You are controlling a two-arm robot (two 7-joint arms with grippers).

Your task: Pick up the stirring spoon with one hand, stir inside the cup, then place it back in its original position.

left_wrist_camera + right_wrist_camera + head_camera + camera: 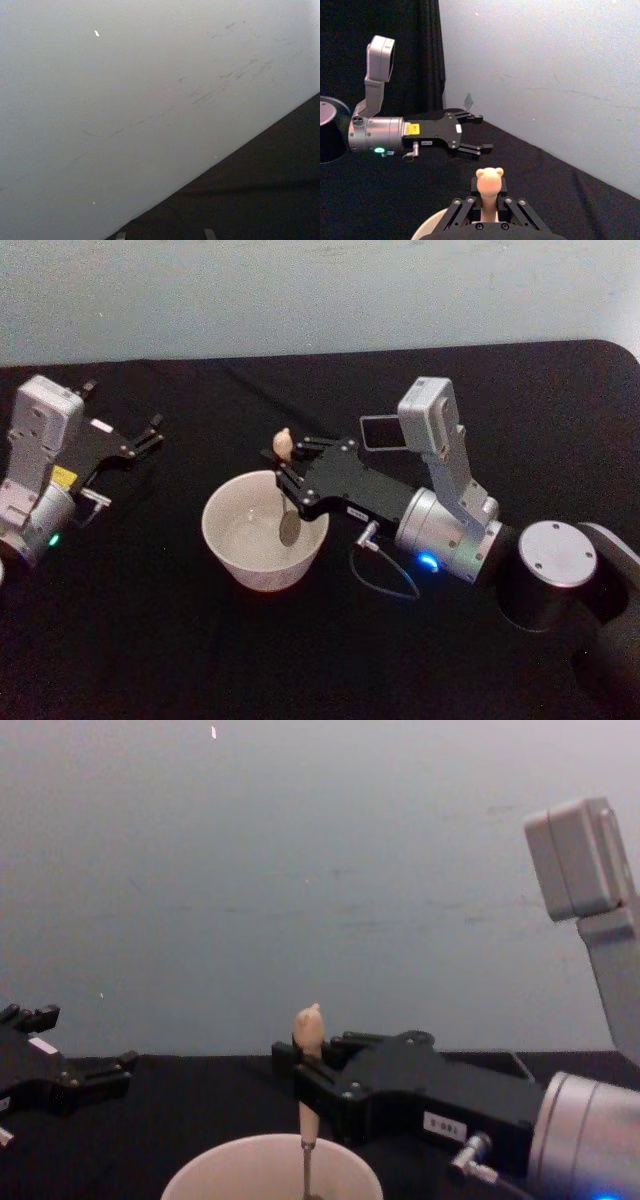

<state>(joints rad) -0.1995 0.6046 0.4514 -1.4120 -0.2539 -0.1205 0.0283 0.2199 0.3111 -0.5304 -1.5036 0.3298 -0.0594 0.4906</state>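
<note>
Holding the spoon [289,528] upright in the right claw [285,475], clamped tight on the pale beige handle just under the rounded knob. Dangling the thin neck and shiny metal bowl down inside the cup [262,572], toward its right side; impossible to tell whether touching the bottom or the wall. Reaching in from the right across the black counter [150,640], claw right above the cup's far right rim, knob poking up above the fingers. From the chest: handle straight up and down, neck dropping past the pale rim. Sitting near the middle of the counter with that wide cream-white cup. Behind the right arm and well apart from the cup, a dark grey square-mouthed holder [381,432], partly hidden by the wrist camera. Parked off to the left with the left claw [481,133], fingers spread apart, gripping nothing, low over the counter and well clear of the cup. Glowing at each wrist with a small light, green on the left, blue on the right.
</note>
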